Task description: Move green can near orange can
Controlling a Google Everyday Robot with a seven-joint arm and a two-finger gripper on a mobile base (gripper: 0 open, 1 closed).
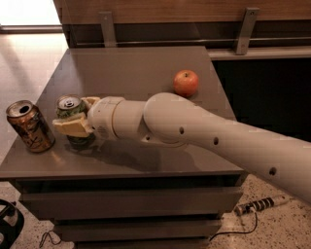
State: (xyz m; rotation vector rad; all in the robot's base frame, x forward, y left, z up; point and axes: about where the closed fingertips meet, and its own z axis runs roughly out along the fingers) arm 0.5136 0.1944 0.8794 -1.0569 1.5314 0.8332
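Our grey table (146,68) carries the orange can (30,126) at its front-left edge and an apple (186,82) farther back; our gripper (77,115) clasps the green can (70,108) near the orange can.

A grey table (141,68) stands on a speckled floor (279,233) before a wooden wall (175,10); light brightens the far-left floor.
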